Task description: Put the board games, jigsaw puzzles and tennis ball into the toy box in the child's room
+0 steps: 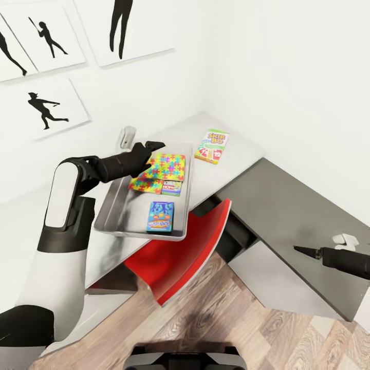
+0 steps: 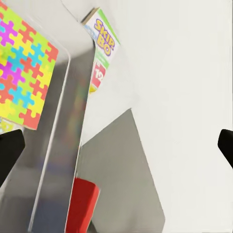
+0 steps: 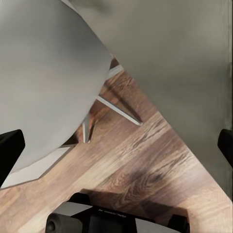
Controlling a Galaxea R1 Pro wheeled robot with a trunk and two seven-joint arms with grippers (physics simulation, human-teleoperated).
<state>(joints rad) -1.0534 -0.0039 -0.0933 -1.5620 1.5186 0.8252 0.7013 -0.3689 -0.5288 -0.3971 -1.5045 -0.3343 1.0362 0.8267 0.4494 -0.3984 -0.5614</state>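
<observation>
**A:** Where did things stand on the worktop (image 1: 231,149)?

**B:** The toy box (image 1: 117,213) sat on the pale part, already holding two jigsaw puzzles (image 1: 165,166), a small Nope-style box and a blue card box (image 1: 160,216). One Skip-Bo board game (image 1: 212,146) lay flat on the worktop just beyond the box's far corner, near the wall.

**A:** And the claws?

**B:** The left claw (image 1: 149,149) hovered over the box's far rim with its jaws spread wide and nothing between them. The right claw (image 1: 308,251) hung over the dark worktop, well away, also wide and empty.

**A:** How should the reach have gone?

**B:** I'd judge: carry the left claw past the rim without clipping it, straddle the game's narrow width, pinch at an edge, then lift clear above the wall before dropping it in.
</observation>
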